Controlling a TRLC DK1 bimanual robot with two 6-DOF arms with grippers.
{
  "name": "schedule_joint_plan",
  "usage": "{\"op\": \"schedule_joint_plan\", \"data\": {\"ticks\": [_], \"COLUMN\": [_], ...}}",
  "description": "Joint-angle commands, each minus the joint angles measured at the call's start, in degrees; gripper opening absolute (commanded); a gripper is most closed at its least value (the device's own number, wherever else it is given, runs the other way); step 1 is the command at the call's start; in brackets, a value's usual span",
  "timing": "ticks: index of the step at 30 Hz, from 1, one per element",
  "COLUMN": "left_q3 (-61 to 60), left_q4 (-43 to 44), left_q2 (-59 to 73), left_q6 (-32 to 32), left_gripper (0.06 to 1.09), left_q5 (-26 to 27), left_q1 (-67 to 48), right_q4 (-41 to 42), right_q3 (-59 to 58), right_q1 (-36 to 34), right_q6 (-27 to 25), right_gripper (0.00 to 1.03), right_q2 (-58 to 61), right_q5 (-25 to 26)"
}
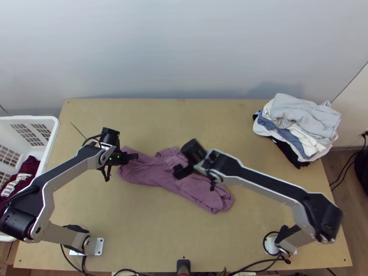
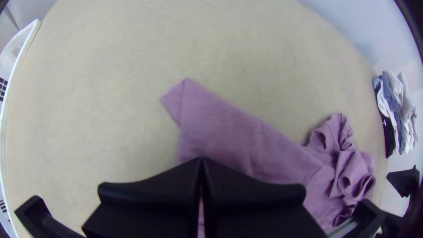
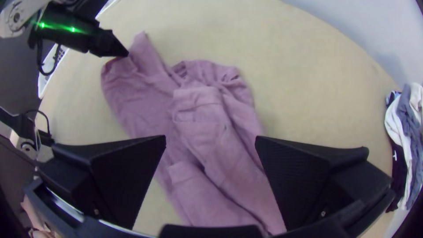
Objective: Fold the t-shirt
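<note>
At far left, white basket (image 1: 54, 138): set beside the wooden table (image 1: 138, 239); a dark red garment (image 1: 28, 166) is held inside.
Left gripper (image 1: 133, 157): brought down at the left end of the t-shirt (image 1: 149, 176), its fingers pressed together, clamped on the cloth.
T-shirt: laid slantwise across the table's middle, mauve, bunched into a long strip; at the left, a smooth stretch is ended by a pointed corner with a small turned-over flap; in the middle, rumpled layers are piled up and creased lengthwise, with stitched bands exposed; at the right, the end is rounded and curled.
Right gripper (image 1: 180, 172): held above the rumpled middle, fingers spread wide apart, nothing clamped between them.
Clothes pile (image 1: 299, 115): stacked at the table's far right corner, in grey, white, blue and black.
</note>
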Motion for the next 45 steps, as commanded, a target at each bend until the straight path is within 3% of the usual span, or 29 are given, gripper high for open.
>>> {"op": "schedule_joint_plan", "data": {"ticks": [1,13,15,17,21,22,31,40,45], "left_q3": [-0.4,1.7,2.4,3.2,3.8,3.8,11.5,25.1,33.7], "left_q4": [-0.4,-4.2,-5.2,-6.5,-7.9,-8.1,-13.0,-16.9,-17.7], "left_q2": [-2.4,-8.0,-8.6,-9.2,-10.7,-11.0,-14.0,-15.7,-16.5], "left_q6": [-0.5,-2.4,-2.6,-2.7,-2.8,-2.8,-4.3,-4.7,-4.7], "left_gripper": [0.1,0.1,0.1,0.1,0.1,0.1,0.1,0.1,0.1], "left_q5": [-0.1,0.0,0.0,0.1,0.1,0.1,0.0,-0.7,-2.1], "left_q1": [-0.4,-0.5,-0.5,-0.5,-0.2,0.0,3.5,9.5,13.4], "right_q4": [-0.1,4.1,4.1,4.2,6.3,6.3,5.5,-3.1,-6.0], "right_q3": [1.3,0.7,0.7,0.4,-0.2,-0.1,3.8,18.1,23.5], "right_q1": [3.4,-1.7,-1.7,-1.6,-1.4,-1.6,-8.4,-19.0,-22.0], "right_q6": [-2.0,-4.6,-4.6,-4.5,-4.8,-5.3,-5.2,-6.1,-7.1], "right_gripper": [0.95,0.95,0.9,0.76,0.13,0.02,0.03,0.03,0.03], "right_q2": [6.7,8.9,9.6,9.9,9.5,9.6,1.9,-5.8,-10.5], "right_q5": [-0.8,0.6,0.8,0.8,1.2,1.2,2.1,2.3,5.0]}}
